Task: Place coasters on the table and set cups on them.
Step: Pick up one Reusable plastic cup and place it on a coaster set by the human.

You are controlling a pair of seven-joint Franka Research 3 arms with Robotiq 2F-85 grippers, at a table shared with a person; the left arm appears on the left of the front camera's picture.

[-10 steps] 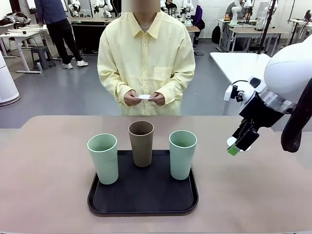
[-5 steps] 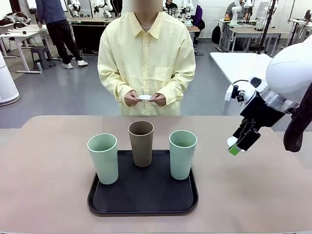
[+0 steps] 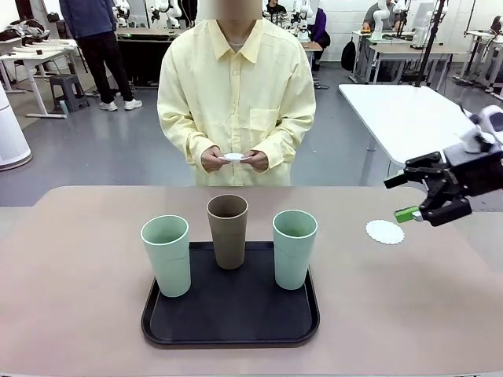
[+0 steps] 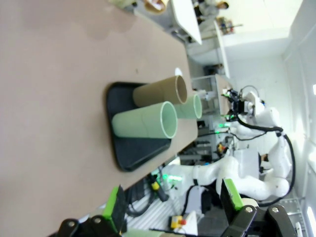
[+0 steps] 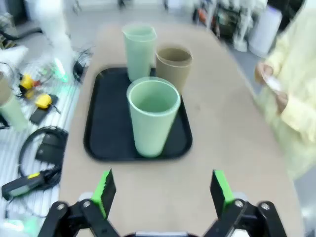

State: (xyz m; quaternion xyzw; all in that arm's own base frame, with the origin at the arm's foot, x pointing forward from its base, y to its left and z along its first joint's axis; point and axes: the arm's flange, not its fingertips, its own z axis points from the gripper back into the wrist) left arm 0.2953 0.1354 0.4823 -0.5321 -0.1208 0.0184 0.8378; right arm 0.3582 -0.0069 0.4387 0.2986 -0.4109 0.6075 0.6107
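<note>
One white lacy coaster (image 3: 384, 231) lies flat on the beige table (image 3: 78, 275), right of the black tray (image 3: 232, 322). My right gripper (image 3: 402, 196) hovers open just right of and above that coaster, holding nothing. On the tray stand three cups: a mint one (image 3: 167, 255) on the left, a brown one (image 3: 228, 231) in the middle, a mint one (image 3: 294, 248) on the right. The right wrist view has its open gripper (image 5: 162, 192) facing the near mint cup (image 5: 152, 116). My left gripper (image 4: 173, 202) is open and empty, well back from the tray (image 4: 123, 148).
The person in a yellow shirt stands at the far side holding another white coaster (image 3: 233, 156) in both hands. A white table (image 3: 401, 110) stands behind on the right. Bare tabletop lies left and right of the tray.
My right gripper has pulled back to the right and turned level, away from the coaster, which now lies uncovered on the table. Cups, tray and the person's hands are unmoved.
</note>
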